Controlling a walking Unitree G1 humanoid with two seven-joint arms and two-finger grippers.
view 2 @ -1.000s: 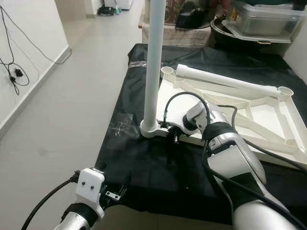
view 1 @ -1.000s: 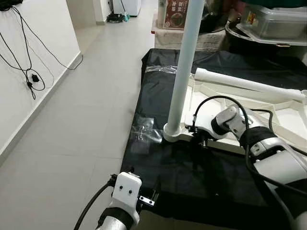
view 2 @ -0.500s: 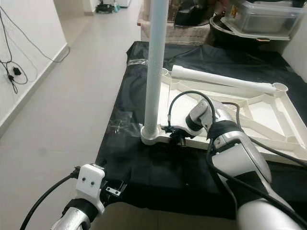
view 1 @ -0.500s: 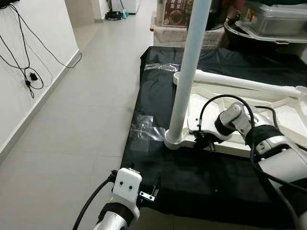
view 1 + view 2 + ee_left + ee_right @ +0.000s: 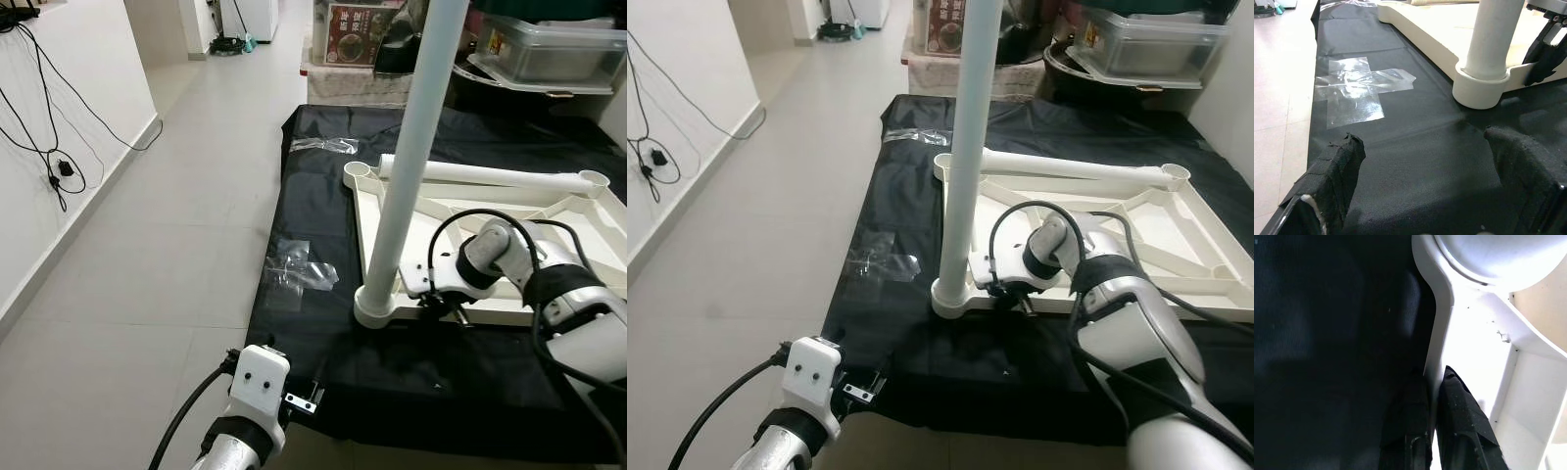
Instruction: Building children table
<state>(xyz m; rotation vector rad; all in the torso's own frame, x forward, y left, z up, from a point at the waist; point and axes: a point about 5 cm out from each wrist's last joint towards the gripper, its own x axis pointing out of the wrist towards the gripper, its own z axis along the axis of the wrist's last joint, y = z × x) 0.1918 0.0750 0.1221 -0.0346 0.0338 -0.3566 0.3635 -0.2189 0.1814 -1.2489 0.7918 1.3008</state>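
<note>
The upside-down white table top (image 5: 1136, 220) has slid along the black mat (image 5: 921, 196) over the last second: its near corner, with the upright leg (image 5: 965, 147) standing in its socket, now sits closer to the robot and further right, while the taped patch (image 5: 299, 269) on the mat has fallen behind. That suggests the robot is dragging the frame into reach for fitting the next leg, which lies across the far edge of the frame as a loose white tube (image 5: 1068, 168). The right gripper (image 5: 1435, 431) has its fingers pinched on the thin near rim of the frame beside the leg's base. The left gripper (image 5: 1425, 191) rests spread wide at the near edge of the mat, holding nothing.
</note>
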